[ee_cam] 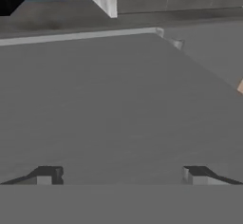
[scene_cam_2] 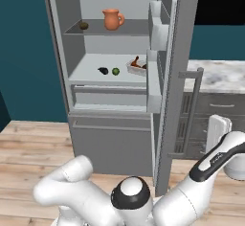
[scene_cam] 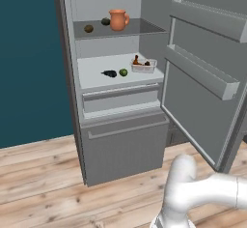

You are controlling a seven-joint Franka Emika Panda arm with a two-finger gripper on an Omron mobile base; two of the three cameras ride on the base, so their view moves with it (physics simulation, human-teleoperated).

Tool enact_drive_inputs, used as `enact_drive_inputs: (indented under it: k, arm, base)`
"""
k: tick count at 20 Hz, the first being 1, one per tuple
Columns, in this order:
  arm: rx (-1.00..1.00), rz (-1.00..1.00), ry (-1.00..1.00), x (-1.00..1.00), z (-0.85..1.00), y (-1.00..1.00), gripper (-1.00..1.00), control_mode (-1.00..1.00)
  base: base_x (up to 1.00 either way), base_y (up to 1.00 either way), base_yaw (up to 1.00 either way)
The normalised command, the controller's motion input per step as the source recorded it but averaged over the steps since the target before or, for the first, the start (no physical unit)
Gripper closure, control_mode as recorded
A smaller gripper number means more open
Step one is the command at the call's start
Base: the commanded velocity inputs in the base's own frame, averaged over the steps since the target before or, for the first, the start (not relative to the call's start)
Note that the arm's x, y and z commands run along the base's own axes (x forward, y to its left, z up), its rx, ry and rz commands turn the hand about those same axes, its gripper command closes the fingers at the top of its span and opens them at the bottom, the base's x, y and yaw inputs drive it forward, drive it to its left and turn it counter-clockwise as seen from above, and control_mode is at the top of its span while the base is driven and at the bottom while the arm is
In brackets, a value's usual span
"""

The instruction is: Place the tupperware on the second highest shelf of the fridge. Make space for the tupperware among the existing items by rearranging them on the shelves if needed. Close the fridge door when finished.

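Fridge (scene_cam: 123, 149) open, door (scene_cam: 202, 101) swung wide at 3 o'clock. Tupperware (scene_cam: 144, 65) sits on the white shelf (scene_cam: 96, 79), at its right end. Aubergine (scene_cam: 110, 73) and lime (scene_cam: 123, 72) lie just beside each other at 9 o'clock of the tupperware. Grey shelf (scene_cam: 144, 28) above carries the jug (scene_cam: 117, 20) and two fruits (scene_cam: 89, 28) to its 9 o'clock. Gripper (ee_cam: 121, 175) faces a flat grey surface, fingers (ee_cam: 45, 175) spread wide, nothing between them.
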Motion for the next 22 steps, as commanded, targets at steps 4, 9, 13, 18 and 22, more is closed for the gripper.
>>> enact_drive_inputs:
  k: [4,9,13,18,22]
  arm:
    - [0.12,0.26,0.10,0.54,-0.15,0.00,-1.00,-1.00]
    - [0.15,0.34,0.02,0.15,-0.18,0.12,-1.00,-1.00]
    - [0.19,0.47,0.00,-0.09,-0.47,0.64,-1.00,-1.00]
    - [0.17,0.47,-0.03,-0.21,-0.57,0.96,-1.00,-1.00]
    - [0.09,0.43,-0.20,-0.43,-0.50,1.00,-1.00,-1.00]
  base:
    - [0.00,0.00,0.00]
    - [0.00,0.00,0.00]
    - [0.00,0.00,0.00]
    - [0.00,0.00,0.00]
    - [0.00,0.00,0.00]
